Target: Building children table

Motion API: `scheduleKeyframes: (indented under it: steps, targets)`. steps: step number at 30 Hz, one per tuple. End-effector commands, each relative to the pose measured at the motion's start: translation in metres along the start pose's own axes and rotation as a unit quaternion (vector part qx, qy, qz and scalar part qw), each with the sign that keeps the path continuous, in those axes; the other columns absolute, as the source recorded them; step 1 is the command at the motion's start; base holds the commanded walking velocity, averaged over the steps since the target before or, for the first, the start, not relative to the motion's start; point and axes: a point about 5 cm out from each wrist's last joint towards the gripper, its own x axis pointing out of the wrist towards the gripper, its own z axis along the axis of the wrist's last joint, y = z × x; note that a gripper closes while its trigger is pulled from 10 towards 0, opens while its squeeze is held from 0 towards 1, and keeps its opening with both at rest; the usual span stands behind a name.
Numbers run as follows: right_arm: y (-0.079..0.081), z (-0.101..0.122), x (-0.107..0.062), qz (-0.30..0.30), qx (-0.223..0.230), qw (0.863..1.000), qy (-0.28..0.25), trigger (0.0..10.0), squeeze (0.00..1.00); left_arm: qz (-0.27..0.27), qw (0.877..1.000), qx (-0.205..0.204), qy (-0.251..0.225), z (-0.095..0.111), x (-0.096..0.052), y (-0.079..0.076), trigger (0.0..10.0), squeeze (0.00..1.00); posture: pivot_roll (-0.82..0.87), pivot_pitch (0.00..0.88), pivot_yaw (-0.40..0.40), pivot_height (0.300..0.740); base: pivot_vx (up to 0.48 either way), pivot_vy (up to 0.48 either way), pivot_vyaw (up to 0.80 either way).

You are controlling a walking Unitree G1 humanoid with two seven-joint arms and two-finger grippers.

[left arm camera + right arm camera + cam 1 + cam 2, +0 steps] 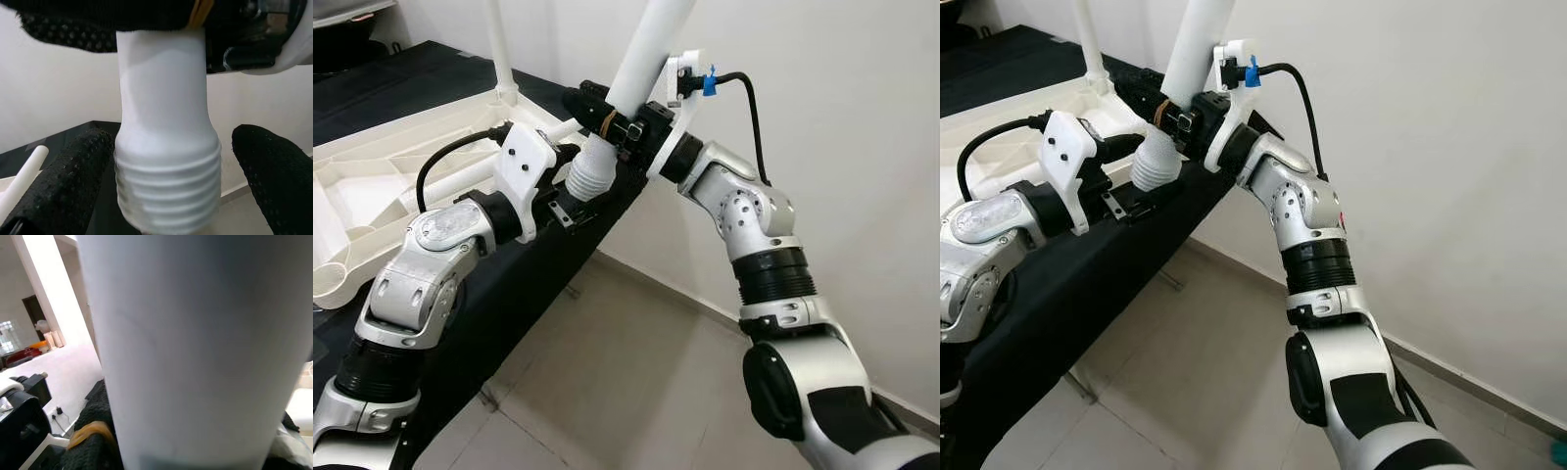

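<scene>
Right pincer clamped, left pincer spread, arms raised.

A white table leg slants up across the space above the corner of the black-covered table; the right gripper is clamped round it, and the left gripper flanks its threaded end with a gap showing on one side — little room there. The white tabletop, with an upright leg, fills the surface; bare wall bounds the right; tiled floor lies open below.
</scene>
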Motion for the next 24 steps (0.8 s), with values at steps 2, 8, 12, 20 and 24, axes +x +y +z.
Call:
scheduleKeyframes:
  steps: [2, 8, 12, 20, 24]
  targets:
    - [0.0109, -0.0038, 0.0035, 0.027, 0.006, 1.000, 0.003, 0.0, 0.00, -0.006, 1.000, 0.002, 0.002, -0.0030, 0.0022, -0.0019, 10.0, 0.00, 0.02, 0.157, -0.090, 0.740, 0.000, 0.000, 0.00]
    - [0.0139, -0.0050, 0.0043, 0.032, 0.010, 0.999, 0.004, 0.0, 0.00, -0.009, 1.000, 0.005, 0.001, -0.0031, 0.0032, -0.0019, 0.0, 0.00, 0.02, 0.157, -0.089, 0.740, 0.000, 0.000, 0.00]
    - [0.0153, -0.0047, 0.0044, 0.033, 0.008, 0.999, 0.004, 0.0, 0.00, -0.018, 1.000, 0.009, -0.004, -0.0027, 0.0038, -0.0038, 0.0, 0.00, 0.02, 0.157, -0.088, 0.740, 0.000, 0.000, 0.00]
    - [0.0163, -0.0045, 0.0039, 0.032, 0.010, 0.999, 0.005, 0.0, 0.00, -0.014, 1.000, 0.016, -0.004, -0.0036, 0.0039, -0.0037, 0.0, 0.00, 0.02, 0.158, -0.089, 0.740, 0.000, 0.000, 0.00]
    - [0.0158, -0.0050, 0.0034, 0.031, 0.009, 0.999, 0.007, 0.0, 0.00, -0.026, 0.999, 0.024, 0.007, -0.0048, 0.0048, -0.0070, 10.0, 0.00, 0.02, 0.158, -0.089, 0.740, 0.000, 0.000, 0.00]
